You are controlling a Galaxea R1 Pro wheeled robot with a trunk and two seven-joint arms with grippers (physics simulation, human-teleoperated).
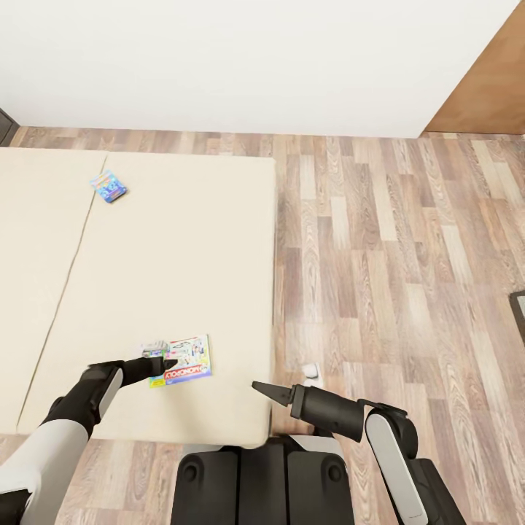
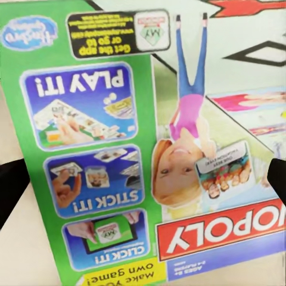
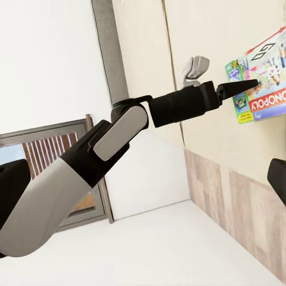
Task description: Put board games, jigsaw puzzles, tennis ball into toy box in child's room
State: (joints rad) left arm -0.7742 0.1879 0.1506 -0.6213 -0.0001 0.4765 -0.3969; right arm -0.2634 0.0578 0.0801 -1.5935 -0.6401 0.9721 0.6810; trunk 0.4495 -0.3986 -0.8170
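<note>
The robot stands at the near edge of the wide cream-beige bed (image 1: 182,240). Its left gripper (image 1: 169,362) reaches over the green-edged Monopoly board game box (image 1: 182,360), which lies flat on the bed top close to that edge. In my judgement the arm is placed so for picking this box up. In the left wrist view the box (image 2: 143,149) sits between two dark fingertips (image 2: 11,185), one at each side, so the jaws are spread wide and hold nothing yet. The right gripper (image 1: 264,389) hangs over the bed's near corner, away from any toy. It carries nothing, but whether its fingers are parted or together I cannot tell. It probably only waits there.

The box is thin and rectangular, with a bright green band, a red Monopoly title and a picture of a girl on the lid. A second, small blue board game box (image 1: 108,186) lies well apart, further back on the bed.
</note>
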